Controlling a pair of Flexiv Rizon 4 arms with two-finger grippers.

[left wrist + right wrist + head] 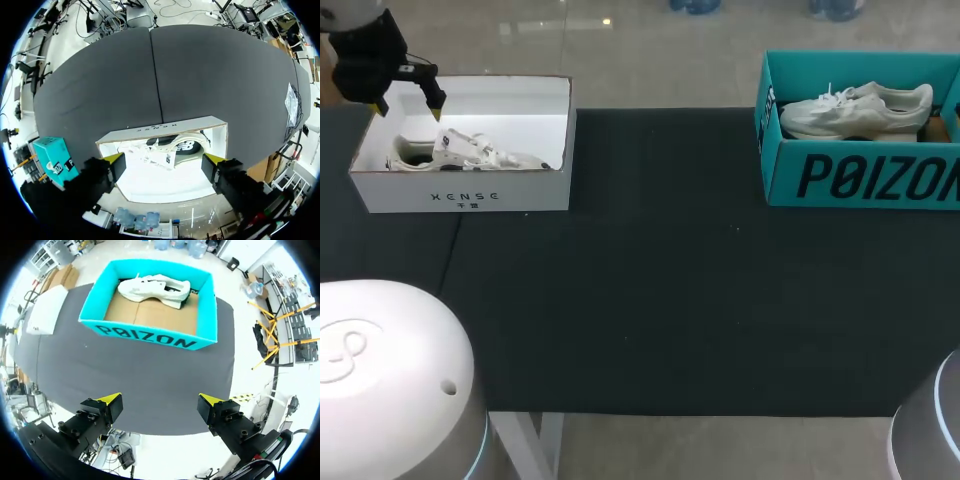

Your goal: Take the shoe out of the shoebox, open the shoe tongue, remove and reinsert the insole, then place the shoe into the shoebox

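Observation:
A white shoebox (pixel 460 195) stands at the table's far left with a white shoe (pixel 470 152) lying inside with its opening up. My left gripper (pixel 410 105) hangs open above the box's back left part. In the left wrist view the gripper (pixel 165 160) is over the box (pixel 160 129), and the shoe (pixel 172 147) lies under and just ahead of its spread fingers, apart from them. A teal shoebox (pixel 860 175) at the far right holds another white shoe (pixel 860 108). My right gripper (pixel 160 400) is open and empty over the black mat, well short of the teal box (pixel 150 337) and its shoe (pixel 155 289).
A black mat (pixel 650 280) covers the table between the two boxes, with a seam (pixel 455 250) near the left. My arms' white bases (pixel 380 380) (pixel 930 430) stand at the front corners. The teal box (pixel 52 160) shows off to one side of the left gripper.

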